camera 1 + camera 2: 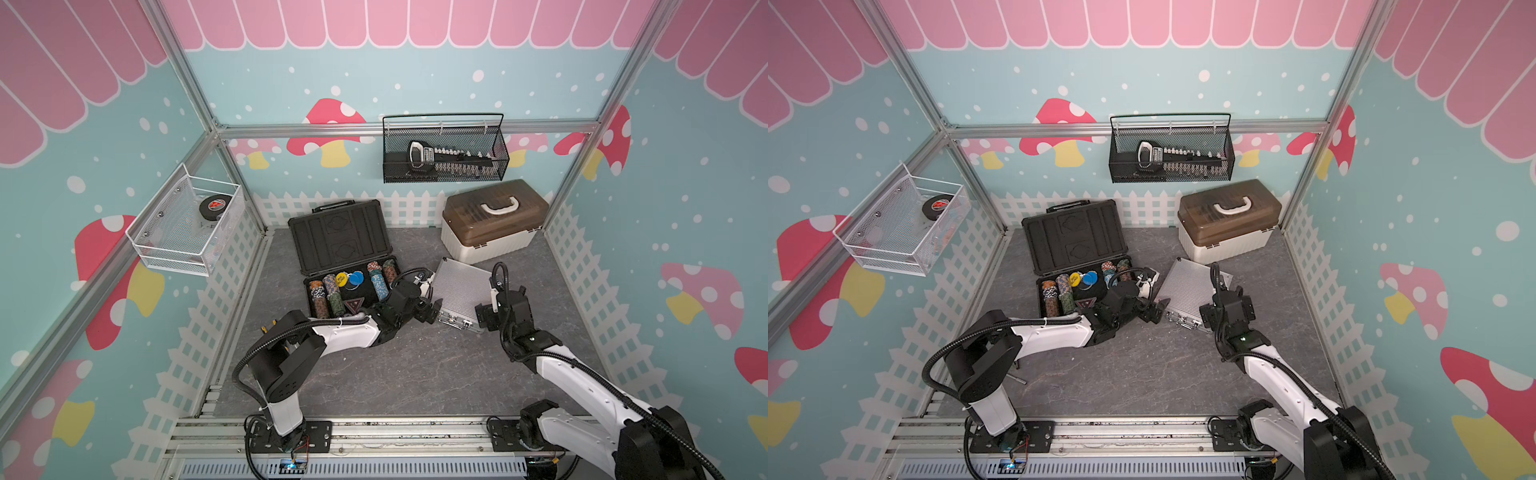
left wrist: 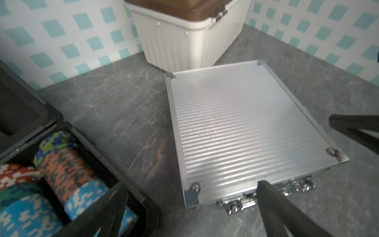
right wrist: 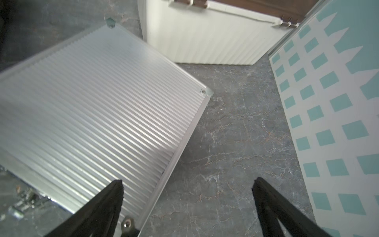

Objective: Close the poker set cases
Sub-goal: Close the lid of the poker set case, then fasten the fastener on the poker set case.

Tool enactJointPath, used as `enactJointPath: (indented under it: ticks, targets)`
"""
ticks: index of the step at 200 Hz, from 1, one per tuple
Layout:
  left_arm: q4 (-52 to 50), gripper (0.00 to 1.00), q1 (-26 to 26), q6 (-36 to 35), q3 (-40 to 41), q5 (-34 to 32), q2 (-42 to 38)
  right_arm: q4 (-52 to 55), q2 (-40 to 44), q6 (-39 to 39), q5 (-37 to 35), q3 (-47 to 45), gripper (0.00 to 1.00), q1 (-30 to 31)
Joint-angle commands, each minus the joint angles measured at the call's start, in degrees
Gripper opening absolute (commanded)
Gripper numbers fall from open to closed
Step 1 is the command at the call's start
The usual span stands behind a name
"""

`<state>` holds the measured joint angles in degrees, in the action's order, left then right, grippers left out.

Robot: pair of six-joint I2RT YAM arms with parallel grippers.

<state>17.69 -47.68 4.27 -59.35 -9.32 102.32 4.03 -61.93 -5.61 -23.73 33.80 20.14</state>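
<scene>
The silver case (image 1: 457,286): lies flat on the table (image 1: 415,374), just in front of the white storage box (image 1: 490,237), between the black case (image 1: 353,266) and the right arm. Looks closed already: ribbed top face down on the base, no gap visible along the edges in either wrist view. Shows shiny metal latches (image 2: 297,185) on the side toward the robot. Snapped or not: cannot tell.

The black case: stands at the back left of the table, open. Keeps its lid (image 1: 338,237) raised and leaning back toward the fence wall, moulded inner side facing the robot, handle on top. Holds rolls of chips (image 1: 332,291) and some yellow and blue round tokens (image 1: 349,278) in the base. Probably needs a push from behind the upper edge of the lid, to tip it forward and down.

The left gripper (image 1: 432,309): hovers by the near left corner of the silver case, just beside the base of the black case. Jaws spread wide, grasps nothing. Sits, as judged, between both cases, so within easy reach of the raised lid.

The right gripper (image 3: 187,180): hangs over the near right corner of the silver case, jaws fully apart, empty. Shows one finger above the ribbed face and the other above bare table. Perhaps ready to press or steady that case.
</scene>
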Motion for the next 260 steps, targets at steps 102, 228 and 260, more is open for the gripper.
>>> enactJointPath:
  ticks: [102,228,260]
  targets:
    - [-15.07,0.99,4.32,0.39,-14.65,3.08,9.13,10.16,-10.20,4.78,18.43,14.93,0.99,-2.13]
    - [-21.22,0.98,5.73,4.22,-18.96,5.20,15.24,6.01,-8.47,25.61,26.89,5.80,0.97,4.53]
    - [-20.78,0.98,5.83,4.52,-18.80,5.59,15.94,3.59,-9.02,27.25,26.89,4.74,0.97,6.16]
